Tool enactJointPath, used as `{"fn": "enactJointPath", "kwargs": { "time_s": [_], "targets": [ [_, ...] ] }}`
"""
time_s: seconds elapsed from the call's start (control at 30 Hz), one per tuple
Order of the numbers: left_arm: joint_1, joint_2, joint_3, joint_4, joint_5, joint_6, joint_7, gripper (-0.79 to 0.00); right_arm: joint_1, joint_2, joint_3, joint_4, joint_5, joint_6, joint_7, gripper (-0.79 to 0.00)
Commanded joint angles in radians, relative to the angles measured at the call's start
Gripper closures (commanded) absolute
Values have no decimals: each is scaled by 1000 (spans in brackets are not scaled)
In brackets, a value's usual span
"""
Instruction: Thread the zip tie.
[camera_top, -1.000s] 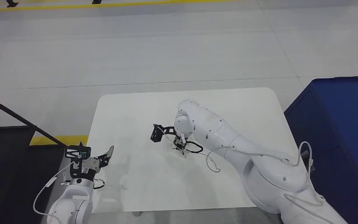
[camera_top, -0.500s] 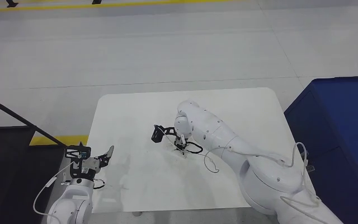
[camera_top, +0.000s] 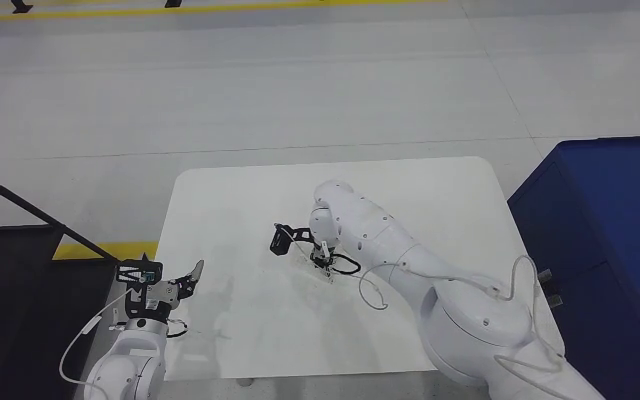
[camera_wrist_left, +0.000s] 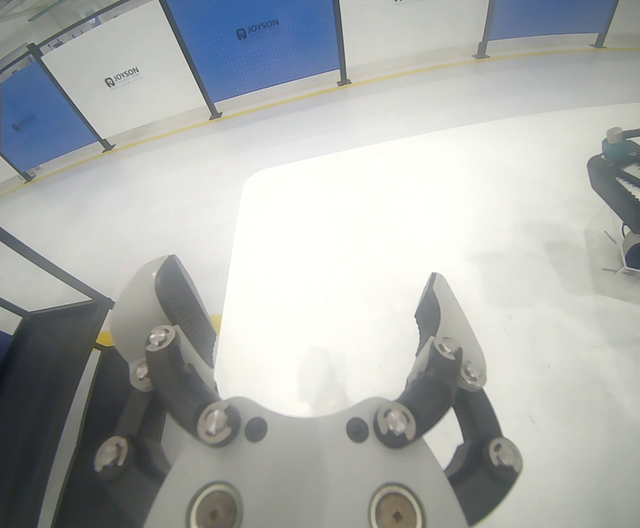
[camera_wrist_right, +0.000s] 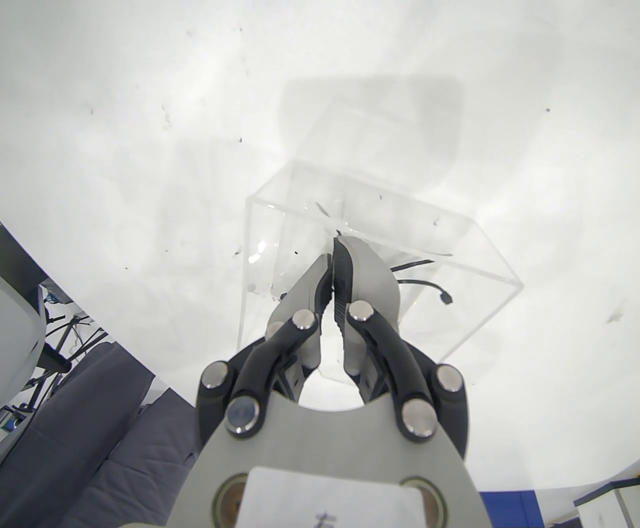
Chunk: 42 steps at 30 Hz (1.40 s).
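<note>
The zip tie (camera_wrist_right: 425, 284) is a thin black strand with a small blocky head at one end, curving loosely inside a clear plastic box (camera_wrist_right: 280, 235). In the top view that box sits near the middle of the frame on the white tabletop (camera_top: 430, 200), under the right arm's wrist. The right hand (camera_wrist_right: 336, 250) reaches down into the box with its fingers pressed together. The strand runs out from behind one finger, but whether it is pinched between them cannot be made out. The left hand (camera_wrist_left: 302, 280) hangs at the lower left of the top view, over the tabletop's left edge, fingers spread wide, well apart from the box
</note>
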Motion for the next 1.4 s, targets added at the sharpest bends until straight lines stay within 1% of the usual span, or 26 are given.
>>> {"fn": "enactJointPath", "kwargs": {
  "time_s": [0.0, 0.13, 0.27, 0.43, 0.53, 0.8, 0.83, 0.9, 0.97, 1.1, 1.37],
  "targets": [
    [0, 0, 0, 0, 0, 0, 0, -785, 3, -4, 0, 9, 2, -4, -4, 0],
    [0, 0, 0, 0, 0, 0, 0, -785, 12, -8, 0, 22, 22, -17, -18, 0],
    [0, 0, 0, 0, 0, 0, 0, -785, 24, -2, 0, 34, 73, -46, -46, 0],
    [0, 0, 0, 0, 0, 0, 0, -785, 31, 22, 0, 37, 148, -79, -79, 0],
    [0, 0, 0, 0, 0, 0, 0, -785, 31, 44, 0, 25, 192, -97, -97, 0],
    [0, 0, 0, 0, 0, 0, 0, -785, 17, 83, 0, -74, 149, -19, -19, 0],
    [0, 0, 0, 0, 0, 0, 0, -785, 15, 86, 0, -85, 146, -11, -11, -12],
    [0, 0, 0, 0, 0, 0, 0, -785, 12, 92, 0, -104, 143, 2, 2, -92],
    [0, 0, 0, 0, 0, 0, 0, -785, 13, 98, 0, -118, 143, 15, 15, -111],
    [0, 0, 0, 0, 0, 0, 0, -785, 11, 107, 0, -139, 134, 40, 40, -102],
    [0, 0, 0, 0, 0, 0, 0, -785, 20, 113, 0, -150, 108, 45, 45, -77]
  ]
}}
